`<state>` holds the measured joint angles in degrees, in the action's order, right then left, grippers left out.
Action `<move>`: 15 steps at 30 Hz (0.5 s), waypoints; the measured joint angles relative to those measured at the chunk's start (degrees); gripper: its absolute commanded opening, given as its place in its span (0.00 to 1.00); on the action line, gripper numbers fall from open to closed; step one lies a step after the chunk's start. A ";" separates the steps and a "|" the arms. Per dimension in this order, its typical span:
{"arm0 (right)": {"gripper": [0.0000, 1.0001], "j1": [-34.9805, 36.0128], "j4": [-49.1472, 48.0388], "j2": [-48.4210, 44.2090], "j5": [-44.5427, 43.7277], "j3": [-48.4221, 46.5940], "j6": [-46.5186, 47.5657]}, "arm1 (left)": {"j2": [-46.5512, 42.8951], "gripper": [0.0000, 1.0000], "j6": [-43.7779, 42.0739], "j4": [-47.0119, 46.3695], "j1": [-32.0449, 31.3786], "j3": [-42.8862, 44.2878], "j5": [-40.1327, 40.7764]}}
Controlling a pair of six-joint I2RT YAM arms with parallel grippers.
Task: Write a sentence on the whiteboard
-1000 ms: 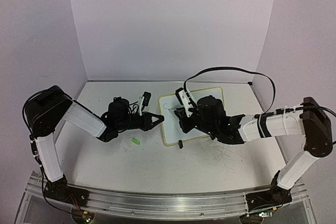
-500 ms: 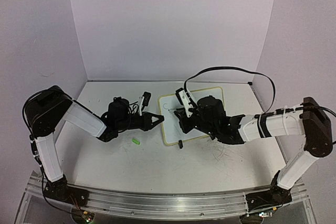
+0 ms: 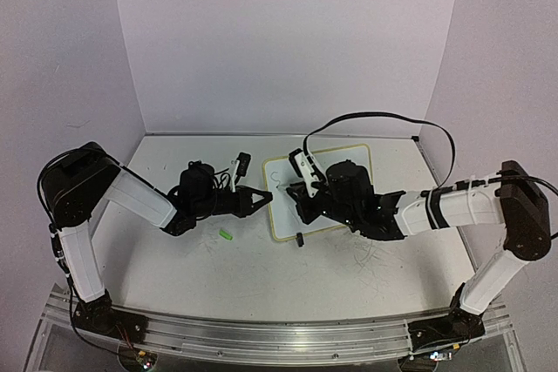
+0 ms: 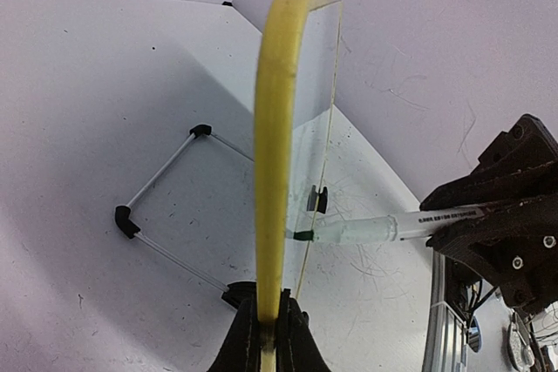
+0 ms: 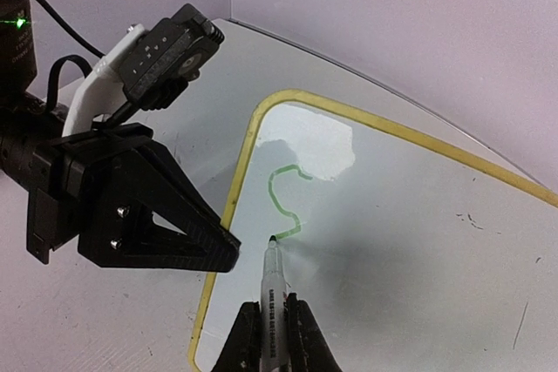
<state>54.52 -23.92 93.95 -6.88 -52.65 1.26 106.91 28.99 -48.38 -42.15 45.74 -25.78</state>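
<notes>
Writing just begun: a green S [image 5: 286, 193] is traced on the whiteboard [image 5: 418, 241], mid-table, its rim pinched by the left gripper [image 4: 264, 324]; the marker [image 5: 274, 285] is clamped in the right gripper [image 5: 272, 324], tip touching; the next letter is judged due just beside it

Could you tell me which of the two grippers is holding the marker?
The right gripper: it clamps the marker, whose tip is at the whiteboard. The left gripper instead pinches the board's yellow rim.
</notes>
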 measured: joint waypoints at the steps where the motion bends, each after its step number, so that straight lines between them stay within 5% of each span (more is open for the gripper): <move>1: 0.00 0.03 -0.02 0.13 0.18 -0.08 0.00 | 0.00 0.00 0.00 0.00 0.00 0.00 0.00; 15: 0.00 0.15 -0.42 -0.26 0.96 -0.07 -0.02 | 0.00 0.00 -0.07 0.01 0.09 0.00 -0.14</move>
<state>54.67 -24.34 93.70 -5.92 -52.72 1.23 106.91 28.93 -48.37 -42.06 45.74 -25.93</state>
